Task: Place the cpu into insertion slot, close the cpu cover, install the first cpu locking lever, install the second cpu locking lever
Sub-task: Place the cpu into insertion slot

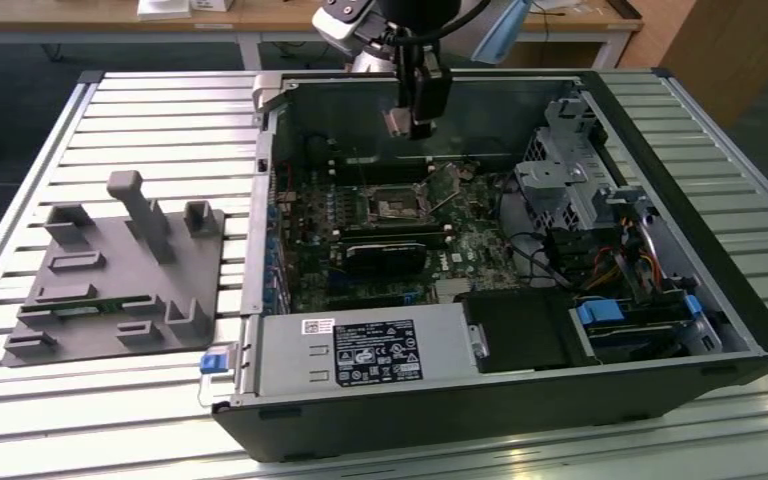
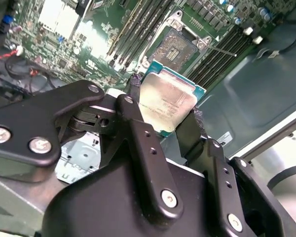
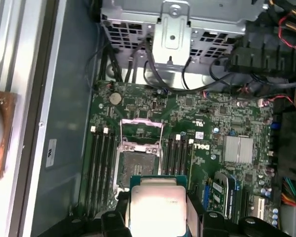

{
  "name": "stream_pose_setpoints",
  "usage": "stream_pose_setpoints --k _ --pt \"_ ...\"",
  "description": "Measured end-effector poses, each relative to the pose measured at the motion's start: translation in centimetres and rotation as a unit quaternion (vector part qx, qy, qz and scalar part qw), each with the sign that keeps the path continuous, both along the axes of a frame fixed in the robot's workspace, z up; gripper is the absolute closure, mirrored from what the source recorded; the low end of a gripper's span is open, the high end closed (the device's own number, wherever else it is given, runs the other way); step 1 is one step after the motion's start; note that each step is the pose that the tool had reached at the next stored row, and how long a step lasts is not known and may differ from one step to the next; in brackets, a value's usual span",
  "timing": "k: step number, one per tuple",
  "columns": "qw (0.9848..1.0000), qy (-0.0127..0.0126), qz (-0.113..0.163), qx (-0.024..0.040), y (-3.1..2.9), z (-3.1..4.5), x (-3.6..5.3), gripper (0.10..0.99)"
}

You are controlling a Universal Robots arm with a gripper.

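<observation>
Slatted metal counter (image 1: 131,110) with an open PC case (image 1: 491,430) lying on its side, and a grey printed fixture (image 1: 117,270) parked next to it on the exterior view's left. Closest to the wrist cameras is the cpu (image 2: 166,101), clamped edge to edge between the black fingers (image 2: 137,118) of the end effector (image 1: 418,128), so it's grasping the chip and hanging over the far end of the case, well clear of the board. My read on handling: the chip is light, stiff and flat, but the contact side is fragile and the metal lid looks slick, so pinching it by two opposite edges like this seems the only sane hold. Just past it in both wrist views sits the insertion slot (image 3: 136,165), bare and dark, with the cpu cover (image 3: 140,143) flipped up off it, so nothing is seated yet. As for what's in the case: green motherboard (image 3: 207,113) with memory slots on both sides of the socket, a silver-grey power supply (image 1: 357,350) at the near end, and a perforated drive cage (image 3: 172,29) with loose cables further back.
</observation>
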State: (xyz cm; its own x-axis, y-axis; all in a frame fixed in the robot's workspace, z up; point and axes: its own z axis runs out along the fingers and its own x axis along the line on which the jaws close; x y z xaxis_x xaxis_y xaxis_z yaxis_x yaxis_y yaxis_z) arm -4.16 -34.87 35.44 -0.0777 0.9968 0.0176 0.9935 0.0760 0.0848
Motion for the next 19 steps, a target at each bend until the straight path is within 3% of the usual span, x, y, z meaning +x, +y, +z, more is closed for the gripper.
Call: stream_pose_setpoints --k 7,14,19 --pt "0.9989 0.0000 -0.046 -0.0003 0.00 -0.18 -0.04 0.549" --pt "0.9954 0.0000 -0.096 -0.0005 0.00 -0.43 -0.07 0.549" --pt "0.9958 -0.0001 -0.092 -0.0005 0.02 -0.83 -0.12 0.549"
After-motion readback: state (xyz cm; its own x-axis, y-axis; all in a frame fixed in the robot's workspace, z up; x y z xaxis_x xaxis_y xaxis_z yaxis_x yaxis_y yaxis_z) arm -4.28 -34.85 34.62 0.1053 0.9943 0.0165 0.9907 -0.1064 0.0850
